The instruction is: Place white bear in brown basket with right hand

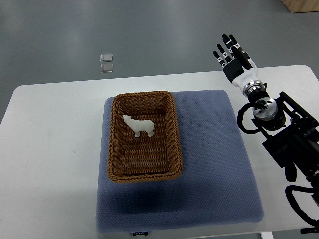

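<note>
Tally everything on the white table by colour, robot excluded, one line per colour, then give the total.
White: 1, the white bear, standing inside the basket.
Brown: 1, the brown basket, resting on the mat.
Blue: 1, the blue mat, lying on the table.
Total: 3.

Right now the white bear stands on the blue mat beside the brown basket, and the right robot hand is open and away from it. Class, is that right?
Not quite. The top view shows the white bear standing inside the brown basket, not beside it. The right robot hand is indeed open and away.
</note>
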